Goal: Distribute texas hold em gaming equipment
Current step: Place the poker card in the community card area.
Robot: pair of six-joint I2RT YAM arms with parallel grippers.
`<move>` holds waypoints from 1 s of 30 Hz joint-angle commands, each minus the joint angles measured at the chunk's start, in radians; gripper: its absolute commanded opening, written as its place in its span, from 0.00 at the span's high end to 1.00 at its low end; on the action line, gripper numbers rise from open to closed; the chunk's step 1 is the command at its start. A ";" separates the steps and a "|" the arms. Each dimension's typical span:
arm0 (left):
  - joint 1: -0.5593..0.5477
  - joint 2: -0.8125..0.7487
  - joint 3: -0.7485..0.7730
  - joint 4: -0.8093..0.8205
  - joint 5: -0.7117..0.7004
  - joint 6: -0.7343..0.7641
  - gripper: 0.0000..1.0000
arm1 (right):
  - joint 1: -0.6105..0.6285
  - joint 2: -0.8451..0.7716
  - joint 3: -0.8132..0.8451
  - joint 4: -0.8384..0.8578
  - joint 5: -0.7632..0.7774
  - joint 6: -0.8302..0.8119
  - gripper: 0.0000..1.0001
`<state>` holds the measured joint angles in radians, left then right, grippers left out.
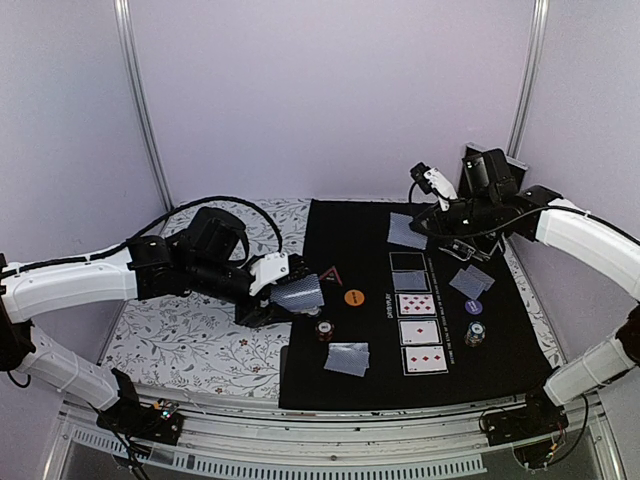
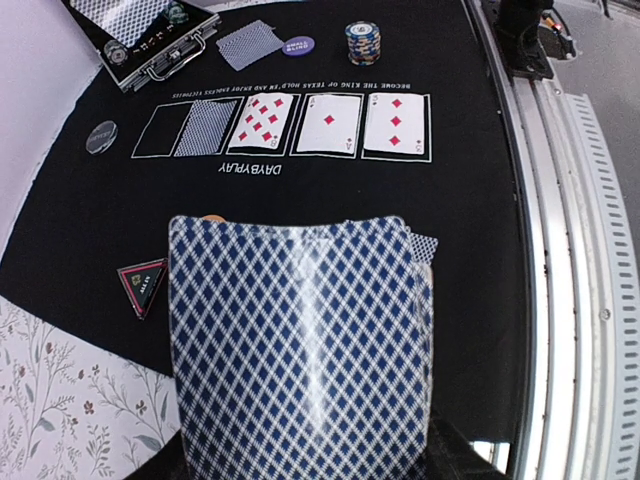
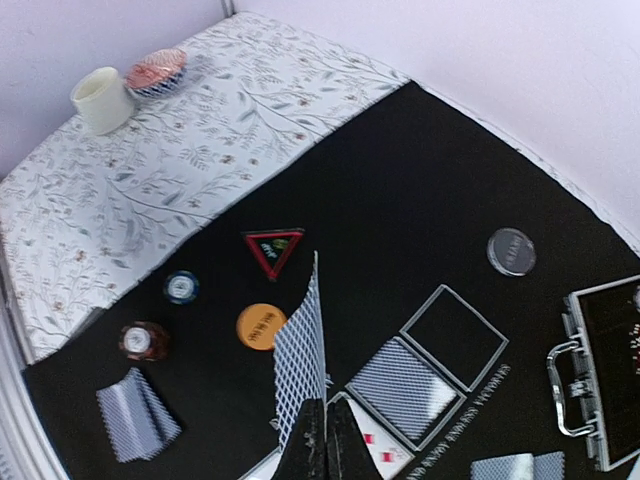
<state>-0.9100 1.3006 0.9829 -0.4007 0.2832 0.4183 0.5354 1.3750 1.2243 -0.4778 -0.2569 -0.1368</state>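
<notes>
A deck [image 2: 300,350] of blue-backed cards sat clamped in the left hand [image 1: 275,300], with another card's corner peeking out at one edge. Just beside the deck, low on that hand's left, a red triangle marker [image 2: 143,285] lay on the black mat [image 2: 80,230]. Ahead of the hand a row of cards [image 2: 300,125] filled the mat's printed boxes: one box bare, one card face down, three diamond cards face up. A silver disc [image 2: 102,137] lay off the bare end of the row. Further ahead stood a stack of chips [image 2: 363,42], with a purple disc [image 2: 297,46] and two face-down cards [image 2: 245,45] next to it, and a silver-edged case [image 2: 150,35] beyond those.

The right hand [image 3: 325,440] was closed, its fingers pinching a single card [image 3: 300,350] that stood upright and nearly edge-on to its wrist camera. Under that hand, left of the held card, lay an orange disc [image 3: 261,326], a lone chip [image 3: 181,287], a second chip stack [image 3: 143,340] and some fanned cards [image 3: 138,413], all face down. Far ahead of it, on the flowered worktop [image 3: 200,170], a cream cup [image 3: 103,100] stood beside a small bowl [image 3: 157,72].
</notes>
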 commanded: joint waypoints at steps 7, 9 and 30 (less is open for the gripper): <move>-0.006 0.015 0.008 0.029 0.032 0.020 0.45 | -0.256 0.479 0.305 -0.193 -0.224 -0.560 0.98; -0.002 0.015 0.001 0.036 0.034 0.024 0.45 | -0.259 0.570 0.382 -0.251 -0.222 -0.622 0.98; 0.061 0.075 -0.001 0.043 0.078 0.021 0.45 | -0.324 1.010 0.644 -0.269 -0.245 -0.744 0.98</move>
<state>-0.8677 1.3666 0.9825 -0.3843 0.3370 0.4370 0.2150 2.3409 1.8492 -0.7235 -0.4942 -0.8585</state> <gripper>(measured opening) 0.552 0.022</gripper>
